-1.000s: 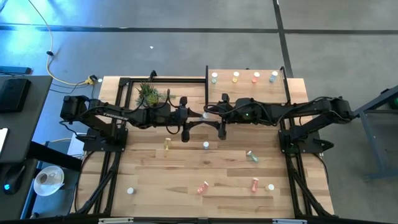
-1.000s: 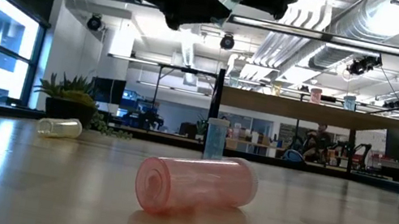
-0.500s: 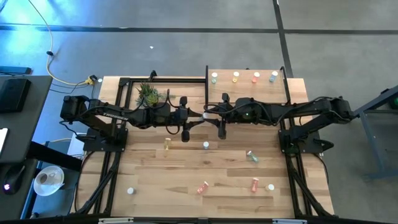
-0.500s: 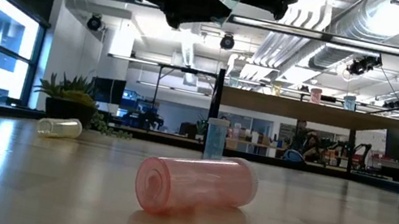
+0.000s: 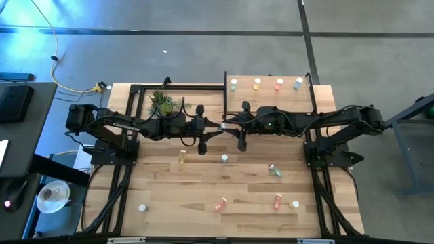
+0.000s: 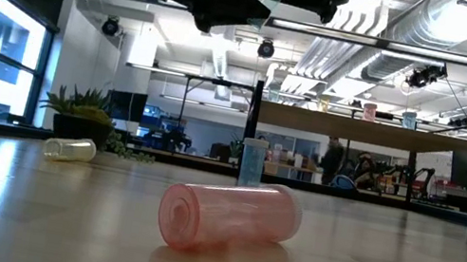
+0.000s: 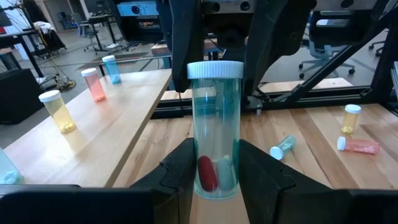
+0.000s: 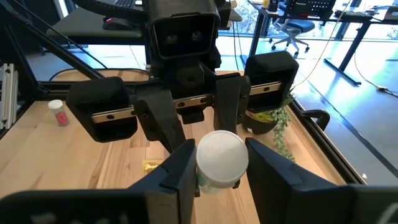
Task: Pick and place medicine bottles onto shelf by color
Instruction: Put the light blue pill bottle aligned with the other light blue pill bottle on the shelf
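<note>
A teal medicine bottle (image 7: 214, 130) with a white cap and pills inside stands upright in the air over the table's middle (image 5: 223, 125), between my two grippers. My left gripper (image 7: 214, 177) is shut on its lower end. My right gripper (image 8: 217, 163) faces it and is shut on the cap end. The shelf (image 5: 268, 102) stands at the far right. On its far edge stand a teal bottle (image 5: 233, 84), a yellow bottle (image 5: 257, 83), an orange bottle (image 5: 279, 84) and a blue bottle (image 5: 298, 83). Several more bottles lie or stand on the tabletop. My left gripper pinches the bottle's bottom end (image 7: 214, 186) between its two fingers, coming about level from the table's left side. The bottle stands upright above the fingers, clear of the table. My right gripper has the white cap (image 8: 219, 155) between its two fingers (image 7: 186, 56), coming about level from the table's right side.
On the tabletop are two yellow bottles (image 5: 182, 157), a blue one (image 5: 224, 158), a lying teal one (image 5: 274, 169) and three orange ones (image 5: 221, 203) (image 5: 278, 200). A potted plant (image 5: 161, 103) stands far left of the grippers.
My right gripper's fingers have drawn together onto the cap end of the teal bottle. Both arms and the bottle have stayed in place.
</note>
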`<act>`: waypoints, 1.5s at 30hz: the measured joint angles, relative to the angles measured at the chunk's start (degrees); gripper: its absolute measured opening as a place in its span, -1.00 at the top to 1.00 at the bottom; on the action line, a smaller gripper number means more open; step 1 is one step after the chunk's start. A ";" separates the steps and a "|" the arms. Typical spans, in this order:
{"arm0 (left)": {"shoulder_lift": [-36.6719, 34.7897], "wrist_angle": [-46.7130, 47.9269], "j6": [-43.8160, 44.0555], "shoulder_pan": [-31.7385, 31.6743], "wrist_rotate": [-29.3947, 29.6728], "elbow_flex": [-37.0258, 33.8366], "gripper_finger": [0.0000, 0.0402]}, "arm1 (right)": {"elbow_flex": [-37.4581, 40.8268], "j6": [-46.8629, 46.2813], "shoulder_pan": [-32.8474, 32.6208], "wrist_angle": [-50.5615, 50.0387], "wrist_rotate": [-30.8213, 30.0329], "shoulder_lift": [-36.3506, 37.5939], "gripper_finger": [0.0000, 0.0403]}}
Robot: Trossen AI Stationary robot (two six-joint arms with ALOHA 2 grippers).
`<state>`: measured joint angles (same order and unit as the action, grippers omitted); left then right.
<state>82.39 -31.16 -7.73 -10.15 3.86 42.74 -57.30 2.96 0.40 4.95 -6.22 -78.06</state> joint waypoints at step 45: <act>-0.37 0.60 2.10 0.02 4.73 0.00 -0.24 | 0.00 2.27 0.15 -5.72 -9.65 8.09 0.49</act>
<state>82.02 -30.56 -5.63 -10.13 8.59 42.74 -57.30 5.23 0.56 -0.77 -15.87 -69.98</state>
